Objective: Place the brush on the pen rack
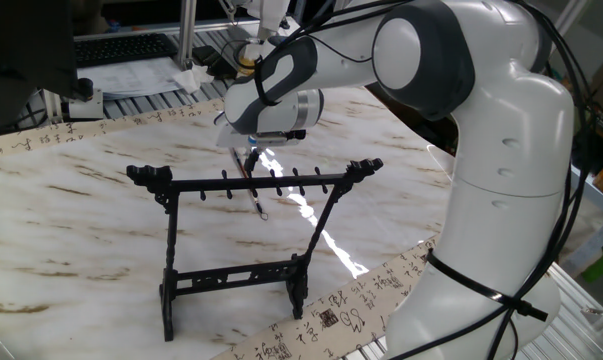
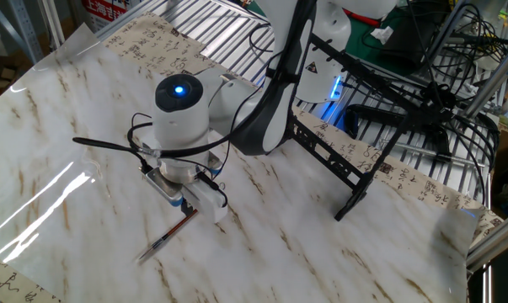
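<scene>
The brush [image 1: 255, 192] [image 2: 164, 241] is thin and dark, and lies slanted on the marble table just behind the pen rack. Its far tip rests on the surface. My gripper [image 1: 247, 152] [image 2: 195, 210] points down over the brush's upper end, and the fingers look closed around it. The pen rack [image 1: 201, 186] [image 2: 329, 156] is a black frame with a pegged top bar and curled ends. It stands upright in front of the brush in one fixed view, and behind my arm in the other. No brush hangs on its pegs.
A calligraphy paper strip [image 1: 41, 137] runs along the table's edges. Beyond the far edge are a keyboard [image 1: 126, 48] and papers. In the other fixed view, metal slats [image 2: 211, 25] and cable-laden frames [image 2: 439, 93] border the table. My white arm [image 1: 501, 160] fills the right side.
</scene>
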You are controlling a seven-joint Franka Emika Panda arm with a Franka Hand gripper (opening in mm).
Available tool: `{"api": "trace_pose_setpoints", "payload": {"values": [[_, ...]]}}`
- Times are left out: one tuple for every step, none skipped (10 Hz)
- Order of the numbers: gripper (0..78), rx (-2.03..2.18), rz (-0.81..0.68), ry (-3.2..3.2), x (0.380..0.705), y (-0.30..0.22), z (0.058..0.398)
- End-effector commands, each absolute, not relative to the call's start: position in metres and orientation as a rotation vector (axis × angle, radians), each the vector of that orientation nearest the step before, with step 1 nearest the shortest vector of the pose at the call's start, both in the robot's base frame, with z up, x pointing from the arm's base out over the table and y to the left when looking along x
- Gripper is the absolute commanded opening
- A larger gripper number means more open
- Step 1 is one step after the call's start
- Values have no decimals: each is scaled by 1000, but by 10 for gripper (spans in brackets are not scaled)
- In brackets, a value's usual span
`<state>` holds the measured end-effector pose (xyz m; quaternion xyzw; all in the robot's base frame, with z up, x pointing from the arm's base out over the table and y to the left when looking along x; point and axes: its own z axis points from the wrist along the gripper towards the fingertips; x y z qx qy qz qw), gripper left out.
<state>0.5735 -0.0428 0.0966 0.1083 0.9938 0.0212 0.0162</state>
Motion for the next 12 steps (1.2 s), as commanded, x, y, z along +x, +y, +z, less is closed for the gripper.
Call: {"api": "trace_pose_setpoints", "payload": {"values": [[0,328,58,3086,574,-43,98],[0,328,57,3085,574,-43,98],[0,337,49,3087,575,-43,97],[0,346,47,3087,575,-42,96],[0,357,48,3086,576,-41,92],[0,361,46,3085,577,-40,90],[0,365,39,3088,577,-39,88],[0,368,36,3085,578,-38,85],[0,362,27,3080,578,-38,83],[0,340,18,3081,579,-38,81],[0,334,20,3083,580,-39,79],[0,321,19,3086,580,-39,78]]}}
